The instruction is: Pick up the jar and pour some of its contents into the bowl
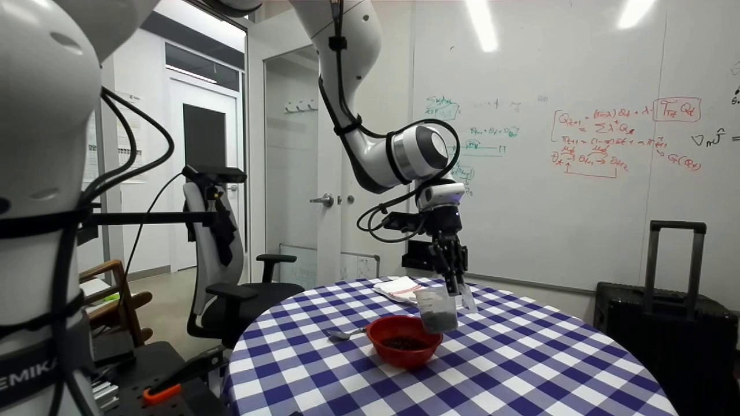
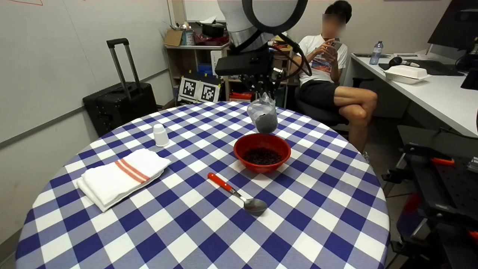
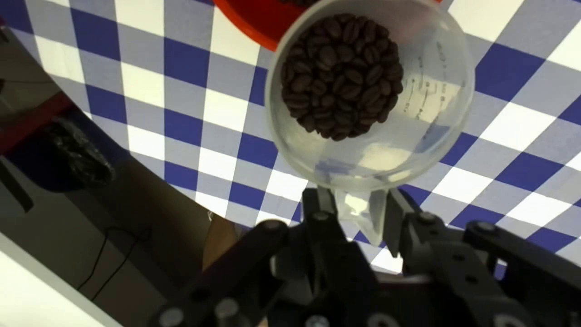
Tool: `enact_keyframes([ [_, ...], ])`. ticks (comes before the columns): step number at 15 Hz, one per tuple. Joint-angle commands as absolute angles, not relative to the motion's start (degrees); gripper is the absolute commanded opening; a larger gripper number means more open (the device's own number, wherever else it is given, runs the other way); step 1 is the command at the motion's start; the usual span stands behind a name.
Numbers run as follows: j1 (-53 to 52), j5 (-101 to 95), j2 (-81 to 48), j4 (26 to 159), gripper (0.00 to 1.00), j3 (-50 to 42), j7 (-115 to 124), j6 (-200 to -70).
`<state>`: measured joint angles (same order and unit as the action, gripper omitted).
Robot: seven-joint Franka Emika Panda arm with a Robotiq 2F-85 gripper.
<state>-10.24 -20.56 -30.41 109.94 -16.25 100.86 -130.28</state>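
The see-through jar is off the table beside the red bowl, slightly tilted. In an exterior view the jar is just behind the bowl, its base near the rim. The wrist view looks into the jar, which holds dark brown beans at the bottom. Part of the bowl shows at the top there. Dark bits lie in the bowl. My gripper is shut on the jar's clear handle; it also shows in both exterior views.
A spoon with an orange-red handle lies near the bowl. A folded white towel and a small white cup are on the checkered round table. A person sits behind the table.
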Motion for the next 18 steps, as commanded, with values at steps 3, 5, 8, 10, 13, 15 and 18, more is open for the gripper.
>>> enact_keyframes([
  [3, -11.97, -29.47, -30.59, 106.51, 0.07, -16.32, 107.42, -118.12],
  [5, -11.60, -30.28, -31.33, 104.72, 0.07, -15.14, 108.12, -112.78],
  [8, -11.21, -31.17, -32.78, 101.74, 0.07, -13.65, 109.21, -105.94],
  [10, -11.27, -32.39, -33.86, 99.69, 0.07, -13.03, 109.98, -102.67],
  [13, -11.77, -37.68, -36.14, 96.82, 0.07, -12.89, 112.95, -100.75],
  [15, -11.42, -41.06, -37.74, 95.24, 0.07, -12.44, 114.31, -100.43],
  [18, -10.99, -43.68, -40.07, 93.12, 0.07, -11.69, 115.17, -98.96],
])
